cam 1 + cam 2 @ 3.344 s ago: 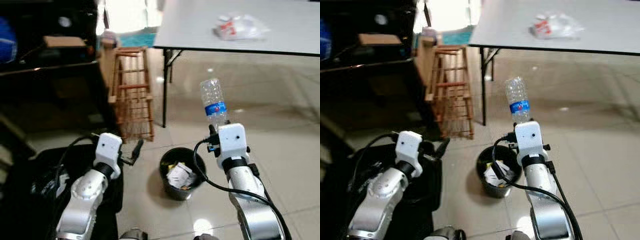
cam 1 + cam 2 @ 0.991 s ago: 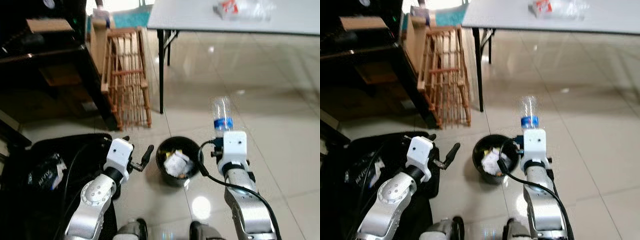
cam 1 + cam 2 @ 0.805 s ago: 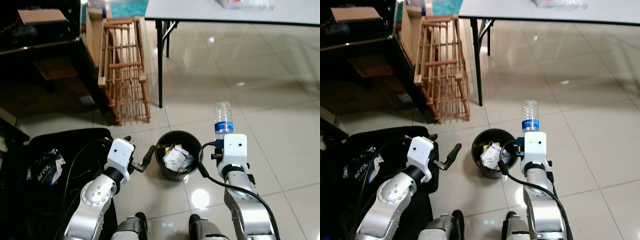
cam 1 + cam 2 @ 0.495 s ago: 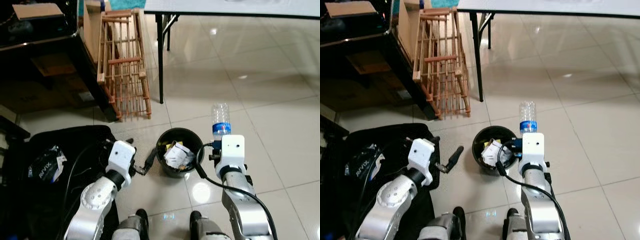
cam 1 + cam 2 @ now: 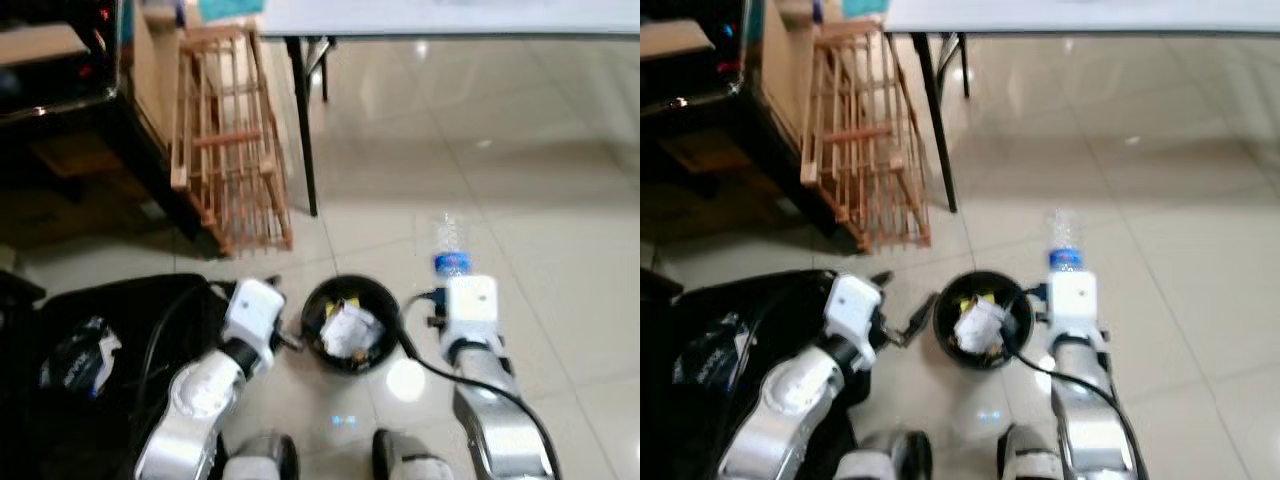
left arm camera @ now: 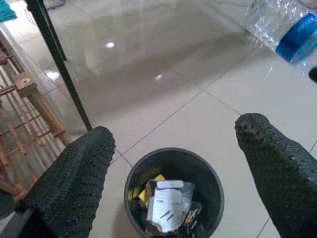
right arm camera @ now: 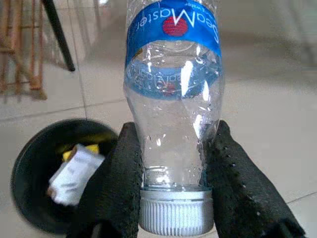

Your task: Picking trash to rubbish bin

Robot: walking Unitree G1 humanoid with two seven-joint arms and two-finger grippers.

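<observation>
**Water bottle held beside the rubbish bin**

A clear plastic water bottle (image 7: 172,99) with a blue SeaMaster label is gripped by the right gripper (image 7: 171,168), whose two black fingers (image 7: 233,173) are closed on the bottle's neck end just above the white cap (image 7: 173,214). In the head views the bottle (image 5: 1063,245) stands upright above the wrist, its base pointing up, just to the right of the bin and not over its mouth.

The round black rubbish bin (image 5: 312,302) stands on the pale tiled floor (image 5: 540,200) between the two arms. Crumpled white paper (image 5: 347,330) and some yellow scraps are seen inside it.

The left gripper (image 6: 173,163) is held wide open with nothing between its fingers (image 6: 74,183), and the bin (image 6: 213,188) is framed between them from above. In the head views it sits just to the left of the bin's rim.

A wooden slatted rack (image 5: 225,150) leans near a black table leg (image 5: 303,130) behind the bin. A black bag (image 5: 90,340) lies on the floor at the robot's left.
</observation>
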